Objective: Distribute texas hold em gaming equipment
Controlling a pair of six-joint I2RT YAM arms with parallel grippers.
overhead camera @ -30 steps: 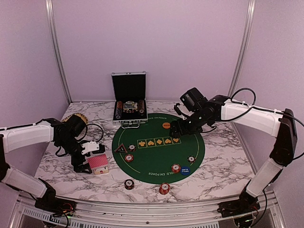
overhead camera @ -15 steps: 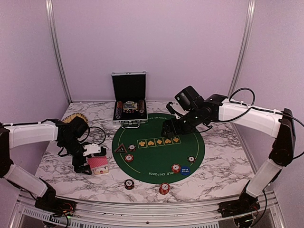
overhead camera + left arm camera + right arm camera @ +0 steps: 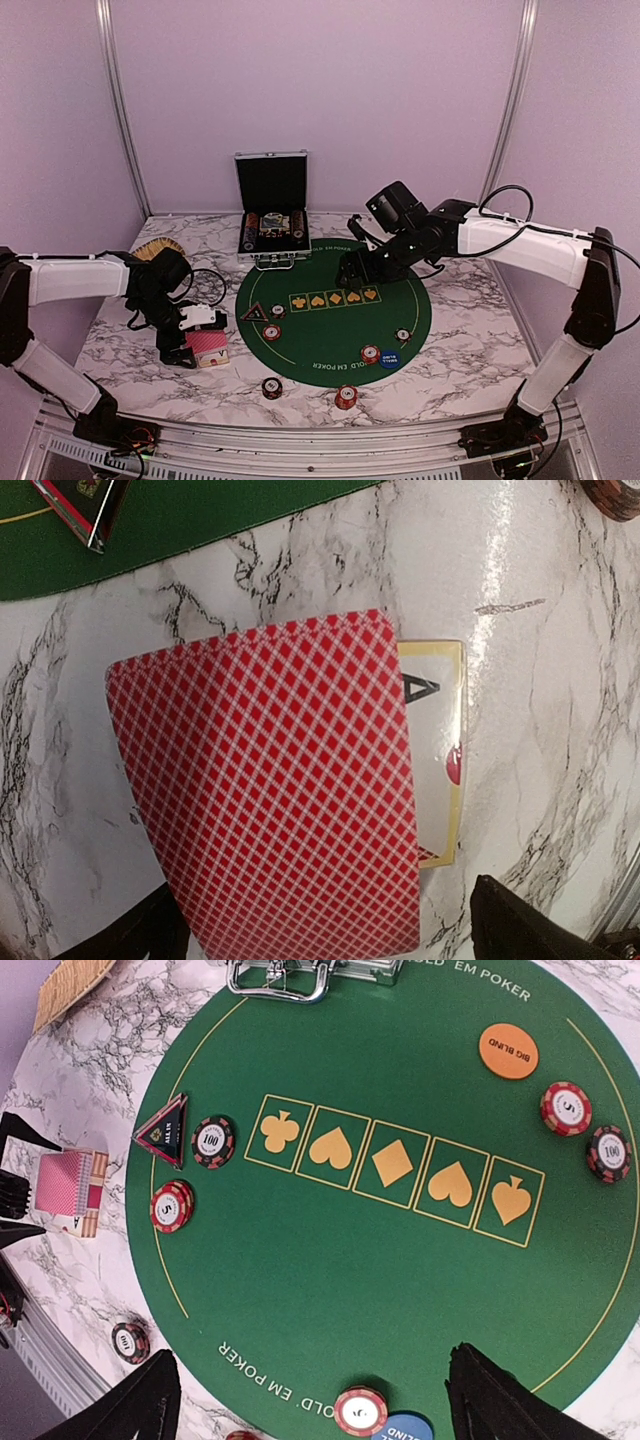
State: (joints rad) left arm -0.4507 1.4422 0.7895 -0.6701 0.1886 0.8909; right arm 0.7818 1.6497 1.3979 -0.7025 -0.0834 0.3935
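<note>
Left hand (image 3: 322, 905): jaws spread wide, straddling the red-backed cards (image 3: 270, 780) on the marble bench (image 3: 540, 680) near the green mat (image 3: 180, 520). Contact cannot be told, and an ace (image 3: 435, 750) beneath is mostly covered. Right hand (image 3: 310, 1355): jaws apart, empty, above the mat, where the blue disc (image 3: 405, 1428) is cut off at the frame edge.

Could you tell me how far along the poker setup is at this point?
Done: orange disc, blue disc, black triangular marker and several chips sit spread around the green mat. In hand: nothing gripped; the open left gripper straddles the red-backed cards on the marble, the open right gripper hovers over the mat. Left: the cards lie in one pile, and the five suit boxes are bare.
</note>
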